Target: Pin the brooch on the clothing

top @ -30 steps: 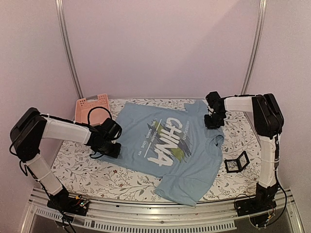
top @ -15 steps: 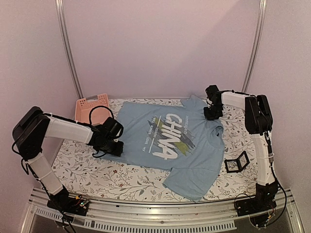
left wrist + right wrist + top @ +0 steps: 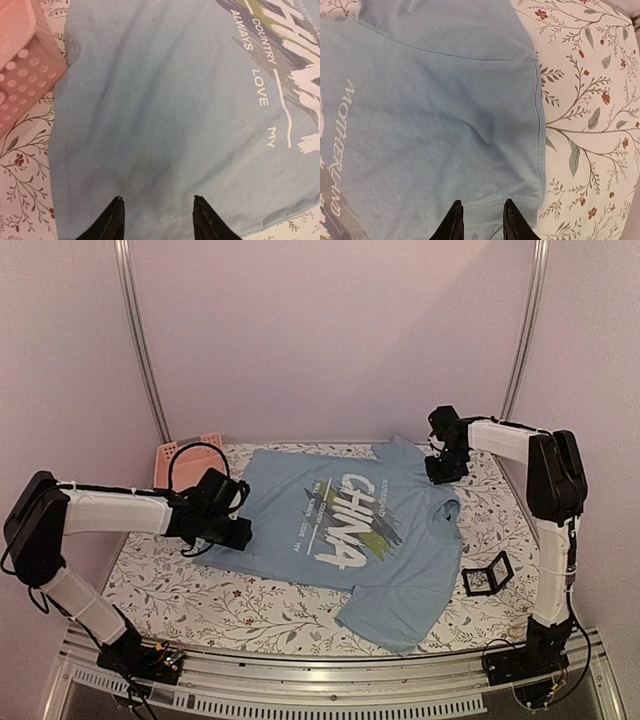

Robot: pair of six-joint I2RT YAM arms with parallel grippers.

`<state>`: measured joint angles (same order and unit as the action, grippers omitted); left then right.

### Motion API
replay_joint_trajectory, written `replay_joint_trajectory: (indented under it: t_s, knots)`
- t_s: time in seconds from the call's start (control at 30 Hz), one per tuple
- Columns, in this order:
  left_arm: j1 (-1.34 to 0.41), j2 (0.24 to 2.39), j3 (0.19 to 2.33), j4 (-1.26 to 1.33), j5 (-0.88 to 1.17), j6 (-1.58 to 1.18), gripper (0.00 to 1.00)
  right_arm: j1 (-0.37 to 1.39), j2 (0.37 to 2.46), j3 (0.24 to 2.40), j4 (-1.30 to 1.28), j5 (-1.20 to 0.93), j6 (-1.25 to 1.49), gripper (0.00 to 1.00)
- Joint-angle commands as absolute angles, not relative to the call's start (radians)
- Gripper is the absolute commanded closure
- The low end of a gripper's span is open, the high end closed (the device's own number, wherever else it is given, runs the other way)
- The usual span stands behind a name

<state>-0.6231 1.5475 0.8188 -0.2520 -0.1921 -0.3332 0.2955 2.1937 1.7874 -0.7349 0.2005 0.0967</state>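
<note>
- My left jaws are spread wide. Both dark fingertips [image 3: 114, 215] hang just over the T-shirt [image 3: 160, 100], and flat blue cloth shows in the gap between them. They hold nothing.
- My right jaws are parted too, with a narrower gap. Their fingertips [image 3: 454, 220] sit above a stitched hem at the shirt's edge, and the cloth seen between them lies flat.
- Ahead of my left jaws the fabric runs smooth up to the small white lettering and the grey and yellow-green streaks of the print.
- A hemmed edge of the shirt runs down the left of that view, with the pink basket [image 3: 20, 75] just beside it.
- Ahead of my right jaws a seam curves across the blue cloth and the word MOTHERLAND lies off to the left. To the right of the hem the flowered tabletop [image 3: 590, 100] is bare.
- From above, the shirt lies spread print-up across the middle of the tabletop, between my two arms. My left arm [image 3: 110, 510] reaches to its left edge and my right arm [image 3: 505, 438] to its far right corner.
- A small black open-frame box [image 3: 487, 575] stands on the tabletop, near the shirt's right side and well apart from both jaws.
- The brooch is too small for me to pick out in any view, so I cannot tell where it is.
</note>
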Motion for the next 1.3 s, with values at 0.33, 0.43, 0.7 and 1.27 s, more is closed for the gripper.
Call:
replay_joint_trajectory:
  t_s: [0.33,0.43,0.7,1.27]
  knots:
    - [-0.549,1.259,0.546,-0.191,-0.395,-0.762,0.23,0.582,1.715,1.185,-0.686,0.244,0.357,0.74]
    - [-0.505,1.267,0.521,-0.167,-0.369,-0.798,0.19,0.611,1.675,1.100,-0.650,0.222,0.397,0.74]
    - [-0.452,1.432,0.535,-0.158,-0.350,-0.822,0.26,0.661,1.564,0.967,-0.633,0.231,0.472,0.74]
    - [-0.562,1.354,0.481,-0.321,-0.436,-0.966,1.00,0.802,1.354,0.759,-0.608,-0.052,0.545,0.83]
